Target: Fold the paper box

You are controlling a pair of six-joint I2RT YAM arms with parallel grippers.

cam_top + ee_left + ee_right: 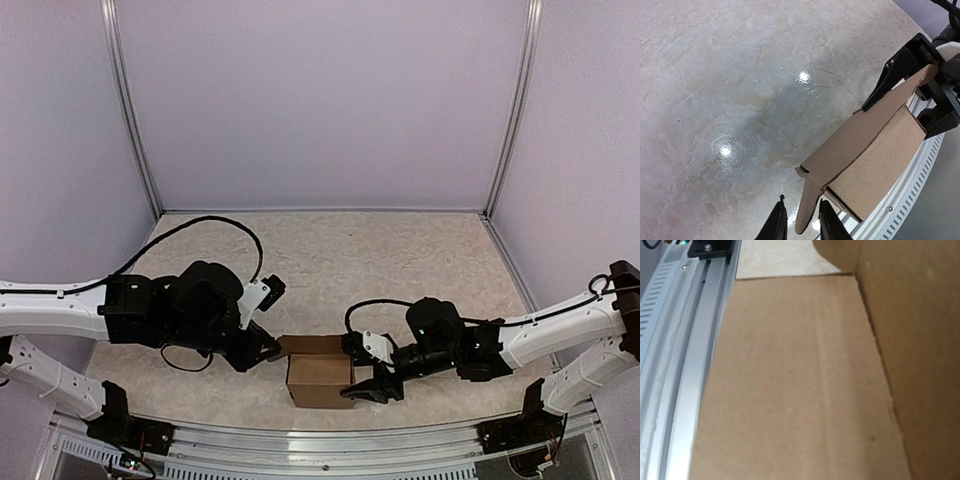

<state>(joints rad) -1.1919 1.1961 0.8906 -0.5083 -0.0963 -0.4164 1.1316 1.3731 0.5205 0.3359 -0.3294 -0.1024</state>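
Top view: the paper box (320, 378) is sitting low in the centre of the frame on the pale bench (350, 260), just above the metal rail (330, 443). The left arm (190, 305) is reaching in from the left, its left jaws meeting the box's upper left corner. The right arm (450, 345) is reaching in from the right, its right jaws lying against the box's right side. From here I cannot tell how wide either pair is standing

Left wrist view: the box is filling the lower right, with one flap (807, 210) hanging down between the two fingers (776, 226) at the bottom edge. The left jaws are standing narrowly apart around that flap, and I cannot tell whether they are pinching it. At the upper right, black parts of the right jaws are showing on both sides of the box's far end

Right wrist view: brown cardboard is filling nearly the whole frame, with the rail running down the left edge and a strip of bench at the top. The right jaws are out of sight here, so I cannot tell their opening
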